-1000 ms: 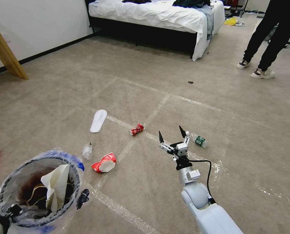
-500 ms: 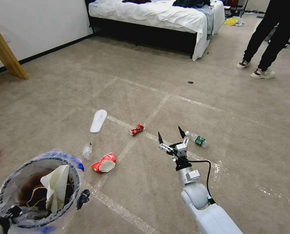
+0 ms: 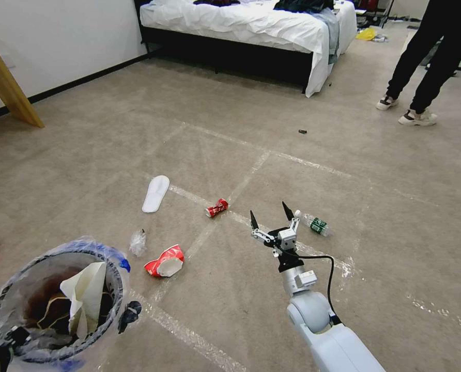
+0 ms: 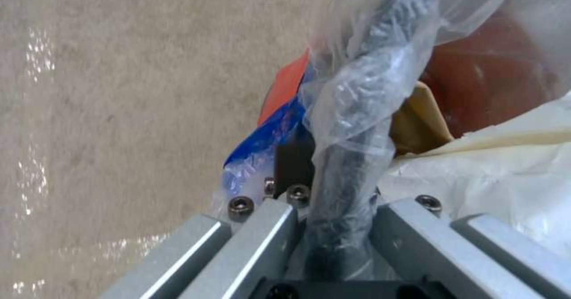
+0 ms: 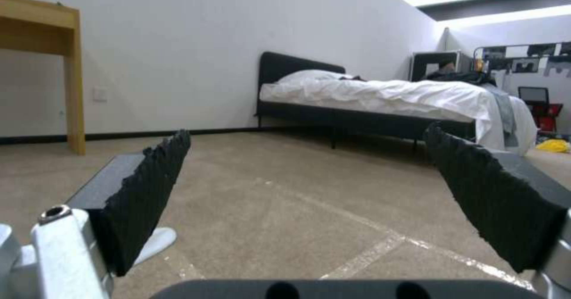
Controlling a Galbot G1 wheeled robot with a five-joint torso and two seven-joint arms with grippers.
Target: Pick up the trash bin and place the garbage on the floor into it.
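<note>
Rim of the bag-lined red trash bin (image 3: 60,305) sits clamped in my left claw (image 4: 333,227); right claw (image 3: 272,217) spread wide, empty. Crushed red-and-white paper cup (image 3: 164,261) looks light and flimsy; I'd pinch its folded edge.

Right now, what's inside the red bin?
Inside the trash bin lie crumpled white paper and brown paper. Whatever lies beneath them at the bottom is covered.

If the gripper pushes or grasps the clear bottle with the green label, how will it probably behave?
The bottle lies on its side on the carpet, so a push would probably roll it. It looks clear and empty, so likely light, and it may dent under the open right gripper.
</note>
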